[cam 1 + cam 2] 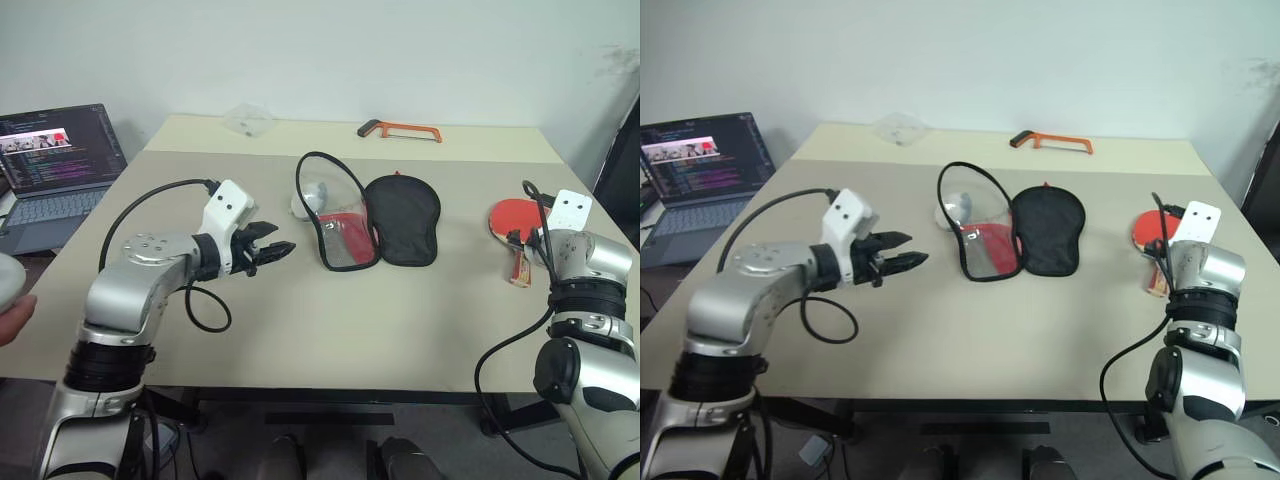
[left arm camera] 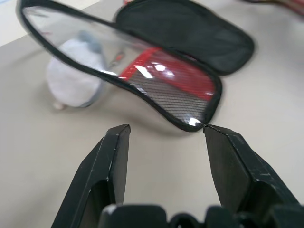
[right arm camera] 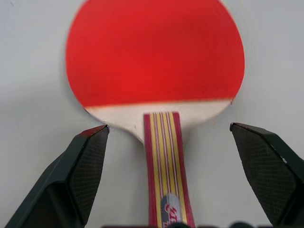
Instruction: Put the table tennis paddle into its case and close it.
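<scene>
Laptop (image 1: 60, 160): one, off the desk's (image 1: 300, 320) left edge.
Left fingers (image 1: 262, 252): moderately spread, holding nothing, above the desk just left of the case.
Case (image 1: 368, 222): one, mid-desk, lying unzipped; clear-and-red flap raised, black half flat.
White pouch (image 1: 312, 198): one, behind the raised flap.
Hacksaw (image 1: 398, 129): one, at the far edge.
Paddle (image 3: 156, 57): one, at the right side, red face up.
Right fingers (image 3: 167, 178): spread wide on either side of the paddle's handle, not touching it.

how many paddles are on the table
1. The table tennis paddle lies flat near the table's right edge, red face up, with the right gripper open over its handle. The open case at the middle holds no paddle that can be seen.
</scene>
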You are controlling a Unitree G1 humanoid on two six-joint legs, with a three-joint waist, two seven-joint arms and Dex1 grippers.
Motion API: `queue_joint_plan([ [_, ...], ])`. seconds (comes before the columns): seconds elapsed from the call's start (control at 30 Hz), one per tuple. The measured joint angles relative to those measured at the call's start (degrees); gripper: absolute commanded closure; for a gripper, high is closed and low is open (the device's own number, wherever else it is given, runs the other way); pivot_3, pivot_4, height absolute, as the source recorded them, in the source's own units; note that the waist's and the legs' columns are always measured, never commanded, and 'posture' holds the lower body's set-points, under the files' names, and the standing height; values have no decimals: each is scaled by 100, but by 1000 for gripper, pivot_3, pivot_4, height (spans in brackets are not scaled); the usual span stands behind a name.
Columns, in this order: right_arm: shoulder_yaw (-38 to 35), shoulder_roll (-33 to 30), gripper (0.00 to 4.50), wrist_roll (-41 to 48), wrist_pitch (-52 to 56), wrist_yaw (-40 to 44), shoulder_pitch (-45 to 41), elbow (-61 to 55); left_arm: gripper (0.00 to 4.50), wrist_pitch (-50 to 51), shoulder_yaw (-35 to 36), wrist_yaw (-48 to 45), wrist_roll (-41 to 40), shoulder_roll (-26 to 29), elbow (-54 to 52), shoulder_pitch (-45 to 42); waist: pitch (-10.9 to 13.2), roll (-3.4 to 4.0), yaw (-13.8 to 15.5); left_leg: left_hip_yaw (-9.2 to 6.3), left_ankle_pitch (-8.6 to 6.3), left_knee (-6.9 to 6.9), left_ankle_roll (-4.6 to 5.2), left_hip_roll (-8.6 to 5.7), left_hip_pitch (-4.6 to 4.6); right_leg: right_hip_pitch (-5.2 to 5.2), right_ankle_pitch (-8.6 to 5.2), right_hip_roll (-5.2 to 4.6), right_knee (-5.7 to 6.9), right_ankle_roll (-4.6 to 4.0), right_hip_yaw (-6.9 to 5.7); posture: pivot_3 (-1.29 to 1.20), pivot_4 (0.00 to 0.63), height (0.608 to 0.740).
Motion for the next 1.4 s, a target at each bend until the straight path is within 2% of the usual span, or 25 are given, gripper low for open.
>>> queue_joint_plan([
  [0.13, -1, 47, 0, 10, -39, -25, -16, 205, 1840, -203, 183, -181, -118, 209, -5, 141, 0, 0, -11, 0, 0, -1, 0, 2, 0, -2, -2, 2, 0, -3, 0, 0, 150, 740],
  [0.37, 21, 171, 0, -9, -473, -127, -169, 847, 1840, -165, 557, -225, -755, 54, -56, 123, 0, 0, -12, 0, 0, 0, 0, 2, -1, -1, -2, 2, 0, -3, 0, 0, 150, 740],
  [0.47, -36, 199, 567, 8, -632, -294, -270, 1082, 1810, 6, 708, -275, -1145, 52, -177, 176, 0, 0, -25, 0, 0, 0, 0, 4, -1, -2, -2, 4, 0, -3, 0, 0, 150, 740],
  [0.6, -63, 220, 1943, 24, -823, -459, -312, 1234, 1810, 211, 992, -376, -1704, 71, -396, 210, 0, 0, -32, -4, 0, -1, 0, 3, -1, -1, -2, 5, 1, -4, -3, 0, 150, 740],
  [0.73, 133, 244, 3345, -10, -836, -388, -314, 1223, 1810, 217, 1092, -315, -1722, 163, -365, 226, 0, 0, -44, -4, 0, 1, 1, 4, 0, 0, -2, 7, 1, -3, 0, 0, 150, 740],
  [0.77, 190, 273, 3479, -35, -836, -366, -320, 1214, 1810, 215, 1093, -310, -1723, 175, -360, 229, 0, 1, -57, -4, 0, 1, 1, 4, 1, 0, -2, 8, 1, -3, 0, 0, 150, 740],
  [1.17, 866, 470, 3478, -83, -691, 161, -324, 186, 1810, 177, 1091, -250, -1727, 196, -260, 299, 5, 7, -125, -2, 0, -3, 1, 9, -3, -11, -3, 10, 4, -6, 0, 0, 150, 740],
  [1.4, 1227, 1371, 3478, 31, -230, 327, -686, -618, 1810, 152, 1083, -249, -1727, 199, -254, 354, 9, 14, -172, -6, 0, -2, 1, 27, -9, -35, 1, 34, 25, -14, 9, 0, 150, 740],
])
